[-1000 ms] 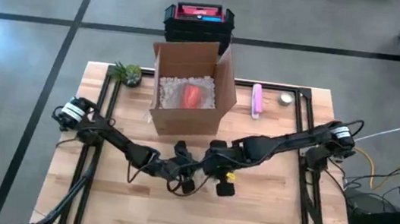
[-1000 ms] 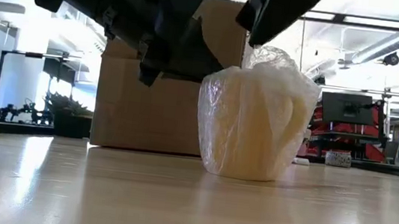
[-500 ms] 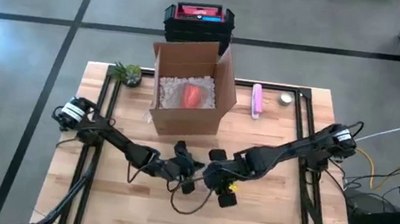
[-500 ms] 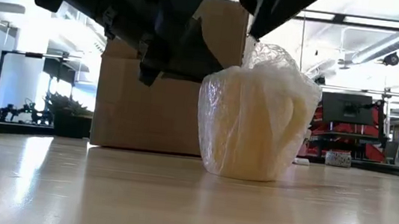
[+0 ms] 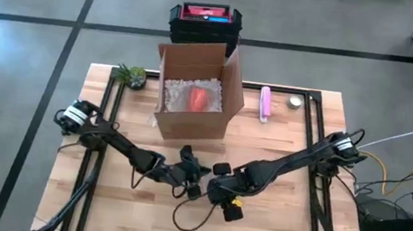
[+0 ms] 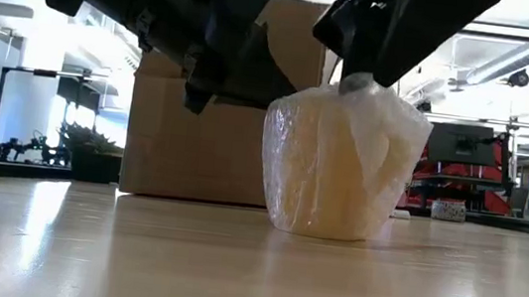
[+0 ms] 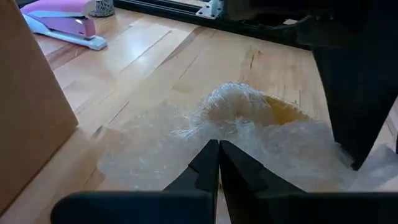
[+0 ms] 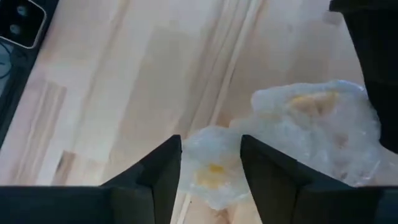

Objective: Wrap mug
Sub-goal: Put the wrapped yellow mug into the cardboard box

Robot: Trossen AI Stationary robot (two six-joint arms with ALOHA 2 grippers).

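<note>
A pale yellow mug wrapped in clear bubble wrap (image 6: 338,162) stands on its base on the wooden table, in front of a cardboard box (image 6: 197,131). In the high view both arms cover it. My left gripper (image 7: 218,163) is shut at the wrap on the mug's upper side and shows in the low view as the dark mass (image 6: 220,58) beside the mug. My right gripper (image 8: 210,169) is open above the mug, with a tuft of wrap (image 8: 212,163) between its fingers. In the low view it sits on the wrap's top (image 6: 357,79). My left gripper pinches the bubble wrap (image 7: 205,134) between its two shut fingertips, at the wrap's loose part beside the mug's rim. The fingers slant down from the table's left side. My right gripper comes from above, and its open fingers are around the wrap's gathered top (image 6: 360,83) on the standing mug.
The open cardboard box (image 5: 193,94) with white filling and a red thing stands behind the mug. A pink stapler (image 5: 266,103) and a small roll (image 5: 295,102) lie at the far right, a small plant (image 5: 132,75) at the far left. Bare wood lies toward the near edge.
My right gripper has moved toward the table's near left and down onto the mug. The wrap's raised tuft on top, which stood up before, is now between that gripper's open fingers. The mug has stayed in place and my left gripper has kept still.
</note>
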